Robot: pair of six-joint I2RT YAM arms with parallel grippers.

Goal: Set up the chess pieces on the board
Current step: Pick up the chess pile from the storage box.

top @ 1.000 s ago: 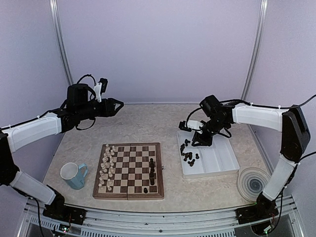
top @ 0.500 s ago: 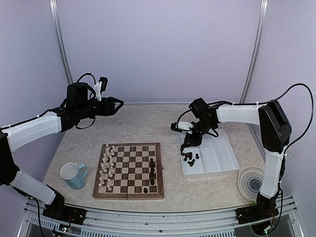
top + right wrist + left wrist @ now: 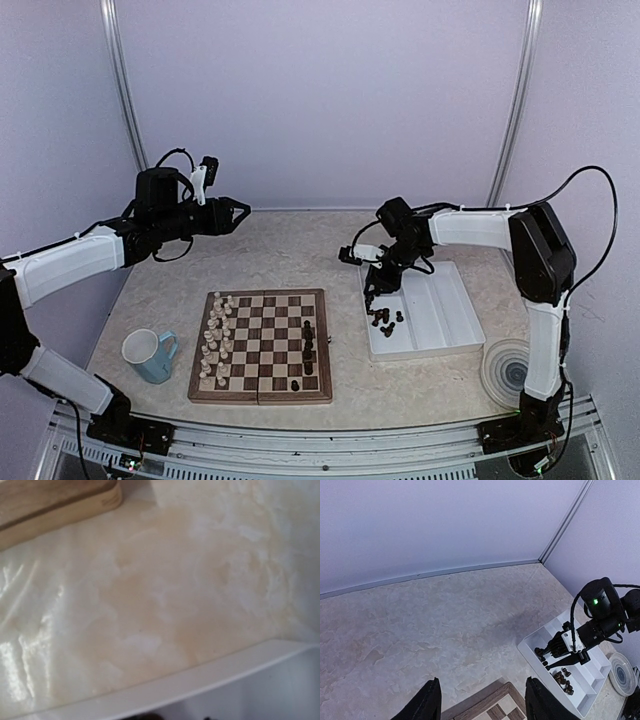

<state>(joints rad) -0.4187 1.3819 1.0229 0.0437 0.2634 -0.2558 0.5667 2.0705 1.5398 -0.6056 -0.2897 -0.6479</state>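
Note:
The board (image 3: pixel 262 345) lies at the front centre; its corner shows in the left wrist view (image 3: pixel 505 707). A few dark chess pieces (image 3: pixel 308 340) stand along its right side, and one (image 3: pixel 296 384) stands near the front. Several more dark pieces (image 3: pixel 383 316) lie in the white tray (image 3: pixel 440 325), also seen from the left wrist (image 3: pixel 563 680). My right gripper (image 3: pixel 372 292) points down at the tray's left end, jaws apart (image 3: pixel 545 658), beside loose pieces. My left gripper (image 3: pixel 238 212) is open and empty, held high over the back left (image 3: pixel 484 702).
Cream-white pieces (image 3: pixel 215 340) fill the board's left columns. A light blue mug (image 3: pixel 150 355) stands left of the board. A round grey disc (image 3: pixel 512 370) lies at the front right. The right wrist view shows the tray rim (image 3: pixel 200 680) and the board's corner (image 3: pixel 50 500).
My right gripper has moved a little left and down at the tray's left end near the loose dark pieces. The left arm has not moved.

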